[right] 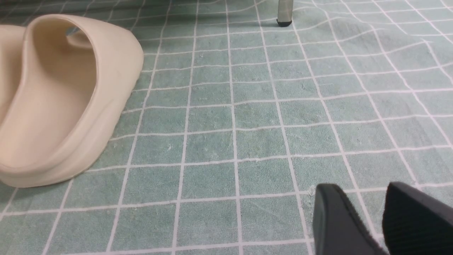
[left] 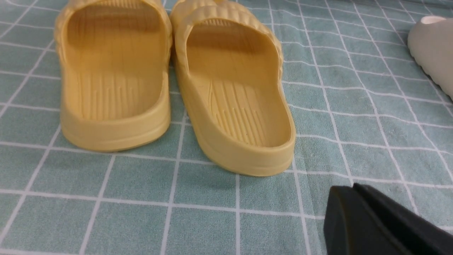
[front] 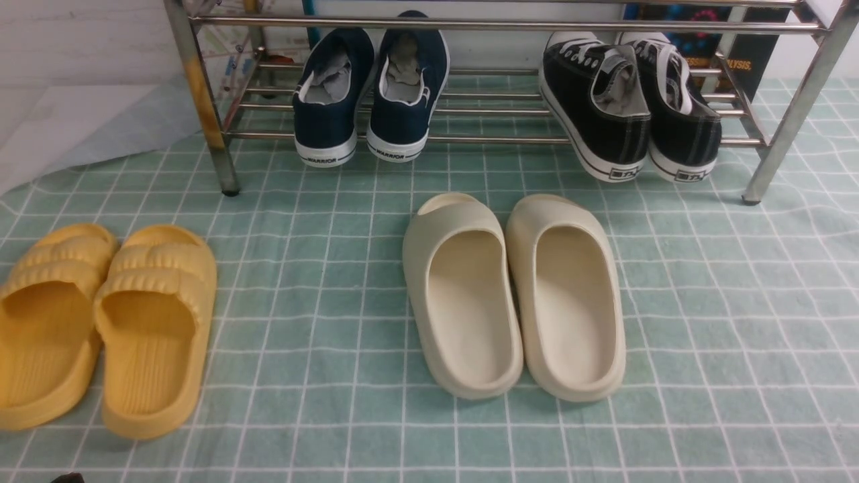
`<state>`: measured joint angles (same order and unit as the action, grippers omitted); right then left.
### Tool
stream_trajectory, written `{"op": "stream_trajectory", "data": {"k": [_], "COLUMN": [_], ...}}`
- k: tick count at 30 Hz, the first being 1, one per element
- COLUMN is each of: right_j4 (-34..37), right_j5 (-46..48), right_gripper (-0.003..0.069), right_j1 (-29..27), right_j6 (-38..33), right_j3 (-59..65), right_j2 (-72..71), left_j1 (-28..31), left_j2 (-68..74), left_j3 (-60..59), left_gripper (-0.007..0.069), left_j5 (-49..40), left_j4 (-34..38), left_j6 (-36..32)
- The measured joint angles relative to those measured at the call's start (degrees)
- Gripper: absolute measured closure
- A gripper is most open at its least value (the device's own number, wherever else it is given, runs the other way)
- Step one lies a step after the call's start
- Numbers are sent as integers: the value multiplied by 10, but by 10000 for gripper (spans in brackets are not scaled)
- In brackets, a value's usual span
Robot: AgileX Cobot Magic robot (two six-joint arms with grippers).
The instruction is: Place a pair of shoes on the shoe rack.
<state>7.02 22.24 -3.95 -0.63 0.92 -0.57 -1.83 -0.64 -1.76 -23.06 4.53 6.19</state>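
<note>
The navy shoes (front: 362, 100) are seated side by side on the lower rails of the rack (front: 416, 24), heels outward, well apart from both arms' fingers. Beside them on those rails, the black shoes (front: 631, 107) are resting. On the checked cloth (front: 302, 335), the yellow slides (left: 233, 106) are placed near the left fingers (left: 357, 209); the cream slides (front: 513, 302) are set between the two arms' fingers. The left fingers are closed together; the right fingers (right: 361, 216) are spread apart, nothing gripped.
</note>
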Motion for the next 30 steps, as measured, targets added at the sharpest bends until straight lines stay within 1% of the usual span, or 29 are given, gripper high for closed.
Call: {"op": "stream_trajectory", "data": {"k": [30], "right_j4": [0], "right_j5": [0], "right_gripper": [420], "right_j1": [0], "right_j6": [0], "right_j3": [0], "right_j2": [0], "left_j1": [0], "left_j2": [0], "left_j3": [0], "left_gripper": [586], "left_j5": [0], "left_j4": [0], "left_j6": [0]}}
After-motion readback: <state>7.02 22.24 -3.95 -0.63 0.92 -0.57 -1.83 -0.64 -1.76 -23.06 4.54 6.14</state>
